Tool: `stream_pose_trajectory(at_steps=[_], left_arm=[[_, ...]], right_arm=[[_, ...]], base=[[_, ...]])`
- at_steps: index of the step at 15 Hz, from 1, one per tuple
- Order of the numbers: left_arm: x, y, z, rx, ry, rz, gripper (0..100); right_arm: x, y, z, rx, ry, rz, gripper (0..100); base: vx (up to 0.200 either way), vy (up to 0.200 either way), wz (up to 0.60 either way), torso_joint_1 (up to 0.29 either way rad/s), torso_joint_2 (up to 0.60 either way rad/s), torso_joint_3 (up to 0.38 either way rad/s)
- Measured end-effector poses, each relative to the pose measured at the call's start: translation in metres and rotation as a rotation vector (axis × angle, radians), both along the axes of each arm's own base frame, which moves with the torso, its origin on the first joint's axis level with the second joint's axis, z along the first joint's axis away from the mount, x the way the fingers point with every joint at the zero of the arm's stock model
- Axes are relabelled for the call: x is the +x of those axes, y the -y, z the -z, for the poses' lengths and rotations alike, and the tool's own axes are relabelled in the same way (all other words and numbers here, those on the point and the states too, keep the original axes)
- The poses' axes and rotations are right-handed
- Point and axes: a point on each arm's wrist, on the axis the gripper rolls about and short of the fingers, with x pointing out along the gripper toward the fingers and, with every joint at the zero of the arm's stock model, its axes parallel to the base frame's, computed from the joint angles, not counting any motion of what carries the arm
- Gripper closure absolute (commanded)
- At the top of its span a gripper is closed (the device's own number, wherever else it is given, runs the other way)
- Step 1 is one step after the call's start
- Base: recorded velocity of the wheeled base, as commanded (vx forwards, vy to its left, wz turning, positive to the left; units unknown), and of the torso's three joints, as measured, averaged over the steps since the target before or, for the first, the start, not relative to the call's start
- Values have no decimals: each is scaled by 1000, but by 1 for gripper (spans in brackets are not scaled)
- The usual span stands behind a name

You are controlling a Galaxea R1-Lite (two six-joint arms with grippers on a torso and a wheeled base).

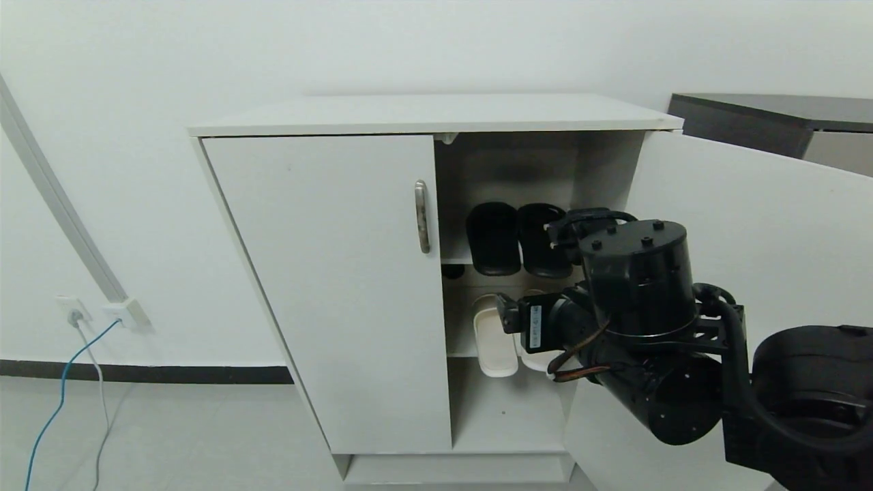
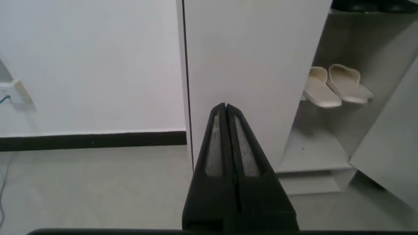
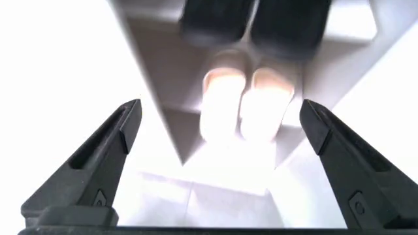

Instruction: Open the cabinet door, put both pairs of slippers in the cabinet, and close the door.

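Observation:
The white cabinet (image 1: 436, 112) stands with its left door (image 1: 327, 286) closed and its right door (image 1: 750, 204) swung wide. A black pair of slippers (image 1: 518, 239) rests on the upper shelf. On the middle shelf lies a white pair of slippers (image 1: 494, 337), toes out over the shelf edge. My right gripper (image 3: 221, 108) is open and holds nothing; it hovers just in front of the white slippers (image 3: 245, 101), with the black slippers (image 3: 255, 19) above them. My left gripper (image 2: 225, 111) is shut and holds nothing. It sits low, off to the left, in front of the closed door, with the white slippers (image 2: 336, 85) farther off.
The closed door carries a metal handle (image 1: 422, 216) at its inner edge. The bottom shelf (image 1: 501, 409) is bare. Wall sockets with a blue cable (image 1: 75, 310) sit low on the left wall. A dark-topped unit (image 1: 771, 123) stands behind the open door.

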Motion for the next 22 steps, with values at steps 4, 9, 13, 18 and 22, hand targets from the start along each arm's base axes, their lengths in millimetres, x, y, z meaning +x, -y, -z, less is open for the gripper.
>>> stream_pose_trajectory(at_steps=[4, 9, 13, 18, 22], left_arm=[[0, 0, 0, 0, 0, 0, 100], [0, 0, 0, -1, -2, 0, 100], [0, 0, 0, 0, -1, 0, 100], [0, 0, 0, 0, 0, 0, 100], [0, 0, 0, -1, 0, -1, 100]], right_arm=[[-1, 2, 5, -6, 2, 0, 0], [-2, 8, 18, -32, 28, -21, 0], [-4, 11, 24, -41, 34, -51, 0], [-4, 11, 27, -42, 34, -55, 0], [-4, 11, 27, -45, 32, -55, 0]], base=[[-200, 0, 0, 1, 2, 1], [-80, 0, 0, 1, 1, 1], [0, 0, 0, 0, 0, 0], [0, 0, 0, 0, 0, 0], [0, 0, 0, 0, 0, 0]])
